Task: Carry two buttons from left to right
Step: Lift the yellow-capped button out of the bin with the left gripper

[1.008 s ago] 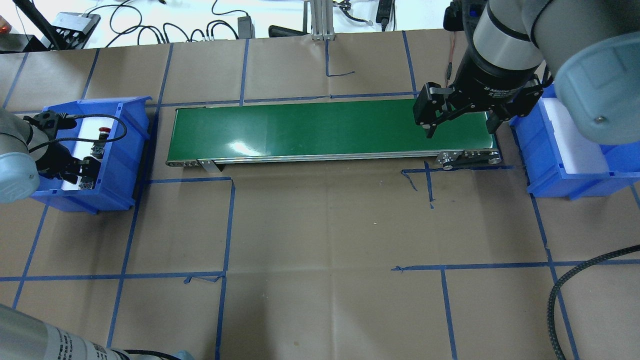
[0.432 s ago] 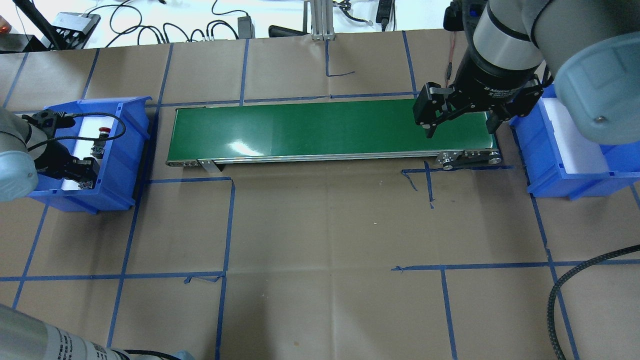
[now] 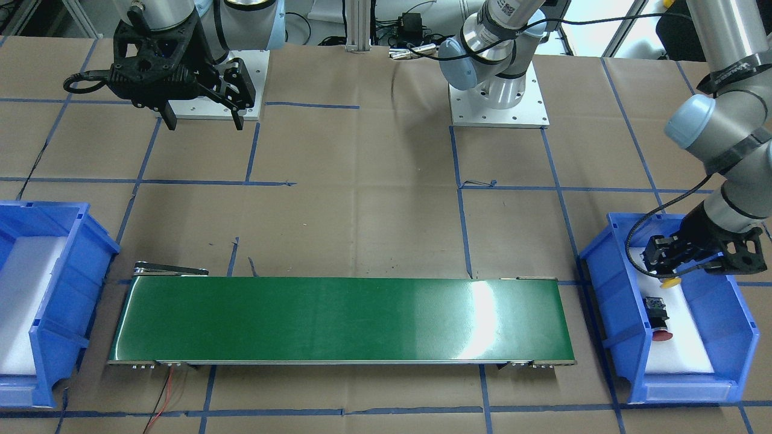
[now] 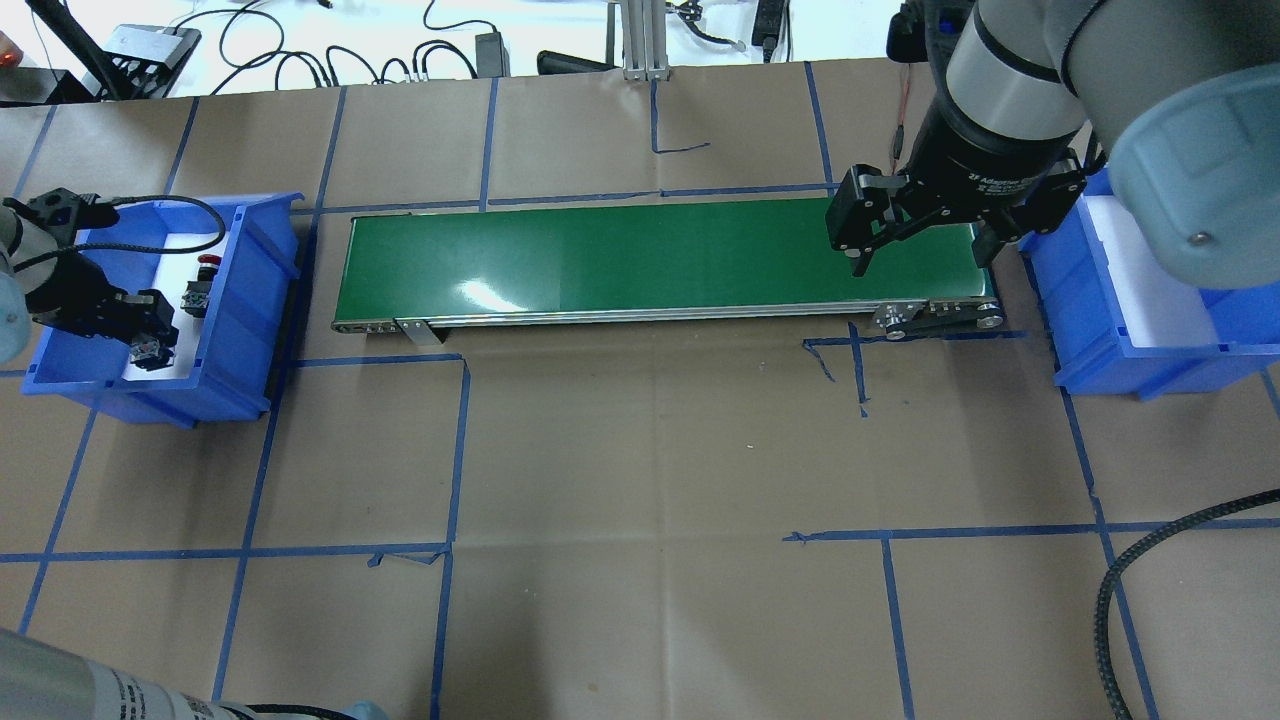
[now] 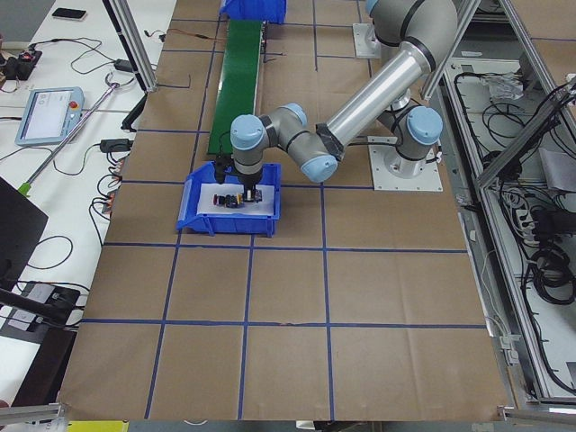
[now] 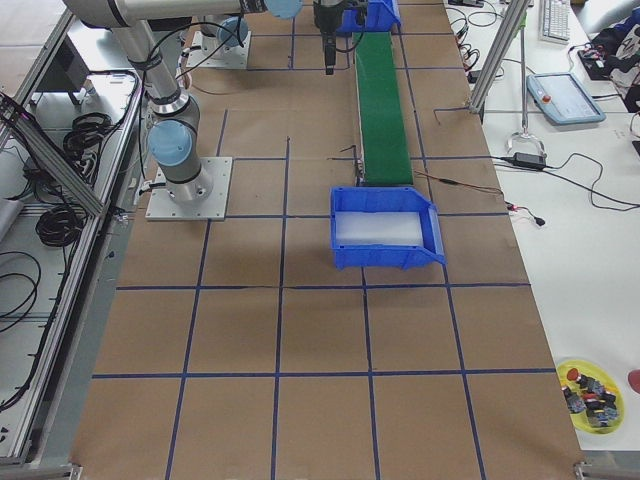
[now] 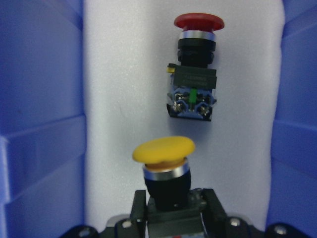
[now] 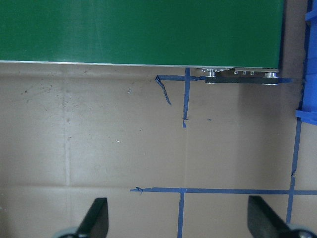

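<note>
Brown paper-covered counter | left fingers clamp yellow mushroom-capped push-button inside blue plastic bin | red-capped push-button lies just beyond them | right fingers spread wide, green conveyor belt ahead of them

Yellow button: body cut off by lower frame edge, wrist view. Blue bin, frame right: upper part hidden behind arm.
</note>
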Robot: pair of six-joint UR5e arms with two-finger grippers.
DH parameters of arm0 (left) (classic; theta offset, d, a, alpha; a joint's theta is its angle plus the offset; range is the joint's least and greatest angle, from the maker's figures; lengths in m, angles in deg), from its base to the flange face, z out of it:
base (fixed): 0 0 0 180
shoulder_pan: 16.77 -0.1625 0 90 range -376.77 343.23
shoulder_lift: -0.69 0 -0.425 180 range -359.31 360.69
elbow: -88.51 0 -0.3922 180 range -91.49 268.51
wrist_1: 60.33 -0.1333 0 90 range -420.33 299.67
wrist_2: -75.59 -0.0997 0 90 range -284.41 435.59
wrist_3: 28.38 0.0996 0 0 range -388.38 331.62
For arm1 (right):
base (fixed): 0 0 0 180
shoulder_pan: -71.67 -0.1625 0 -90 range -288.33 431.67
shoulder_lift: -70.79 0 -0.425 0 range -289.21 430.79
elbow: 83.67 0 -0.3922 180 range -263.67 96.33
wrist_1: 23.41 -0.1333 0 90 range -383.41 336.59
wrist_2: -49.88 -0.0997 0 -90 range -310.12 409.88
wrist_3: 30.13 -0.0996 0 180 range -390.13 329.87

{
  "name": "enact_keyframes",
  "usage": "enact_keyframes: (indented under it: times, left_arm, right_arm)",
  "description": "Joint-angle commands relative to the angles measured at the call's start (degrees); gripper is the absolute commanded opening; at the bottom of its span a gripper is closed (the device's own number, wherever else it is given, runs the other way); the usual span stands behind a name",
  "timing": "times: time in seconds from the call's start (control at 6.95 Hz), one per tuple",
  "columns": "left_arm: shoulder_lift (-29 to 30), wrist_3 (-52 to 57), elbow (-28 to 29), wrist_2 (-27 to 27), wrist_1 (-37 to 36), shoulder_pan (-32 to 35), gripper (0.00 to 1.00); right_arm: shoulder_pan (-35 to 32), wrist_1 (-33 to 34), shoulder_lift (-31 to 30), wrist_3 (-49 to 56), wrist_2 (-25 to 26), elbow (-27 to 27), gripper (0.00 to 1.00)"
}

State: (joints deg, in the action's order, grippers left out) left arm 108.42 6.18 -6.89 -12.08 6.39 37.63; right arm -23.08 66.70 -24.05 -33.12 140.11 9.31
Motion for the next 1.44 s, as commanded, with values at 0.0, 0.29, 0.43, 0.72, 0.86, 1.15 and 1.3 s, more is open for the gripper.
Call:
enact_keyframes:
  times: [0.0, 0.29, 0.43, 0.72, 0.86, 1.15, 1.3]
  left_arm:
    - [1.2, 0.0, 14.7, -0.9, 17.2, 0.5, 0.1]
    - [2.5, -0.1, 19.9, -2.4, 19.9, 4.8, 0.1]
    - [2.7, -1.5, 20.0, -4.1, 19.1, 9.7, 0.1]
    - [2.7, -15.9, 20.0, -3.8, 18.9, 19.5, 0.1]
    - [3.2, -20.5, 19.9, -3.9, 18.1, 24.1, 0.1]
    - [4.8, -28.2, 18.8, -3.4, 15.1, 30.7, 0.1]
    - [6.6, -29.1, 18.0, -3.4, 14.1, 32.7, 0.1]
  right_arm:
    - [0.0, 0.1, 0.0, 0.0, 0.0, 0.0, 1.0]
    - [0.0, 0.0, 0.0, 0.0, 0.0, 0.0, 1.0]
    - [0.0, 0.1, 0.0, 0.0, 0.0, 0.0, 1.0]
    - [0.0, 0.0, 0.0, 0.0, 0.0, 0.0, 1.0]
    - [0.0, 0.0, 0.0, 0.0, 0.0, 0.0, 1.0]
    - [0.0, 0.0, 0.0, 0.0, 0.0, 0.0, 1.0]
    - [0.0, 0.0, 0.0, 0.0, 0.0, 0.0, 1.0]
